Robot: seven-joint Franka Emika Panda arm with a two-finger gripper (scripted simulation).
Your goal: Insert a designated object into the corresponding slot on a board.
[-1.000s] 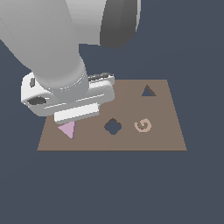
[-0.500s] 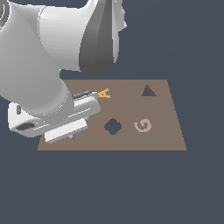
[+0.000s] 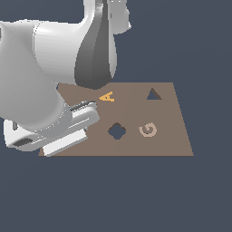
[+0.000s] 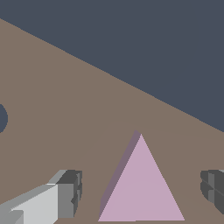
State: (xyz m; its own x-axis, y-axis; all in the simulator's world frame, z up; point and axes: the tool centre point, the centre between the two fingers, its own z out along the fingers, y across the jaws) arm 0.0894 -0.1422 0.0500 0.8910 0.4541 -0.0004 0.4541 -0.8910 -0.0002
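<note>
triangle lies flat on the board, between the spread jaws, neither finger touching it. not gripped yet. slot well apart from the jaws, empty. grasp, carry and insert all remain.

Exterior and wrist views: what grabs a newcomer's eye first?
In the exterior view, the bulky white arm fills the view's left, hiding that end of the brown board. In the wrist view, the pink triangle piece lies flat on the board between the open gripper fingers, untouched. The triangular slot sits at the far corner.
</note>
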